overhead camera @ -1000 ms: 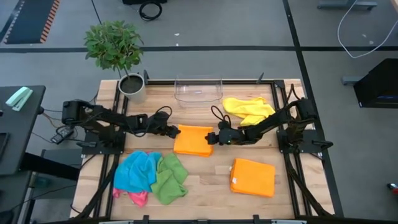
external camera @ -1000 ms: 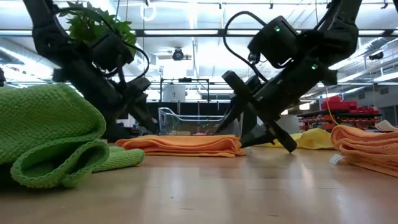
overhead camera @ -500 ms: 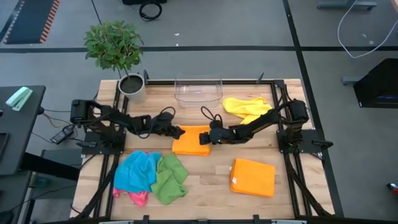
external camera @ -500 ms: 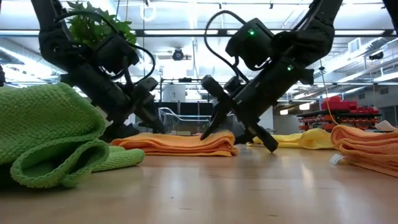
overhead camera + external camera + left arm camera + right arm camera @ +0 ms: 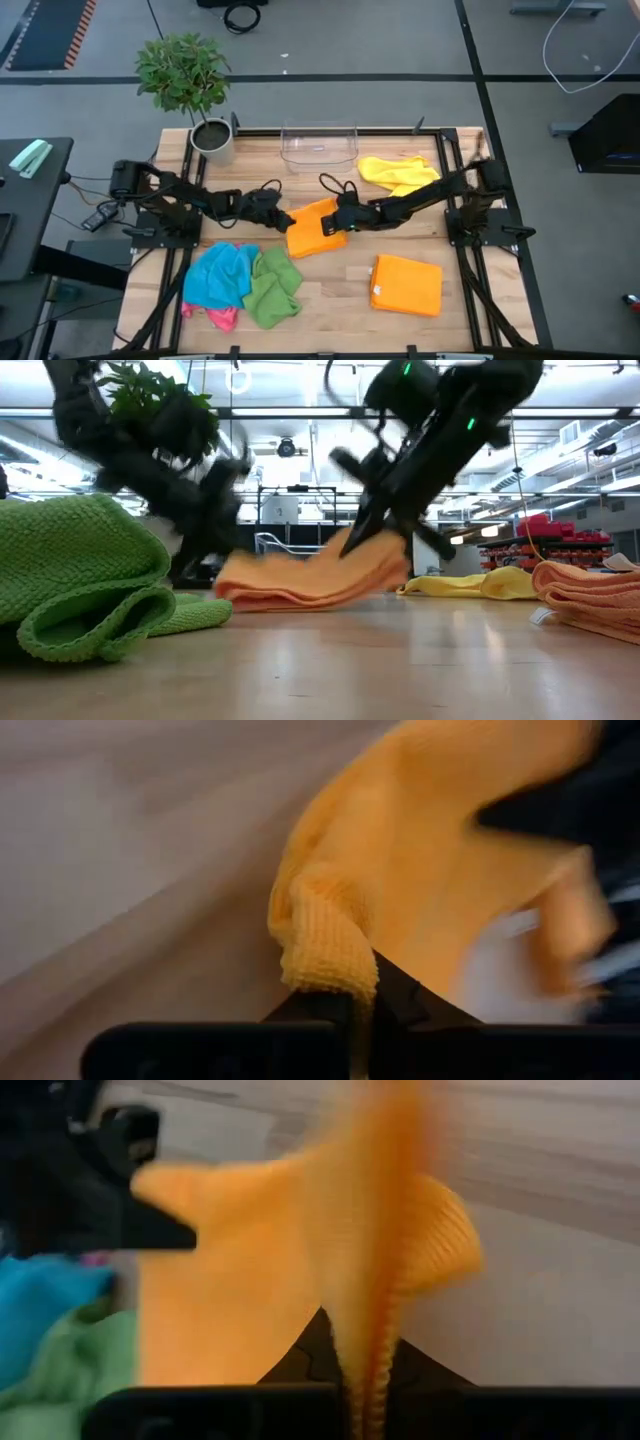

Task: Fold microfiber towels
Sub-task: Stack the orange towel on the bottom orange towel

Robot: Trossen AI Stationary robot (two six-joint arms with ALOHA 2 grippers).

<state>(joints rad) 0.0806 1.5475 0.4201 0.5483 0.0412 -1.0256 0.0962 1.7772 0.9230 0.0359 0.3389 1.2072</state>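
Wooden table [image 5: 340, 285] | left end effector [image 5: 283, 218], right end effector [image 5: 333, 222] pinch orange towel [image 5: 312, 230] between

Orange towel [image 5: 312, 228] at frame centre was soft cloth with a ribbed, nubbly weave, matt; both wrist views showed the looped texture at the pinched edge. Folded orange towel [image 5: 407, 285] lower right had the same matt cloth. Green towel [image 5: 85, 575] at left of the low view looked coarse, waffle-knit, thick rolled hem. Yellow towel [image 5: 398, 173] and blue towel [image 5: 220, 276] were limp matt fabric. Table [image 5: 330, 300] was pale wood planks, smooth with a slight sheen, grain visible. Bin [image 5: 319, 143] at upper centre was clear glossy plastic. Arms were dark matt plastic or metal. Pot [image 5: 212, 138] looked like dull metal.
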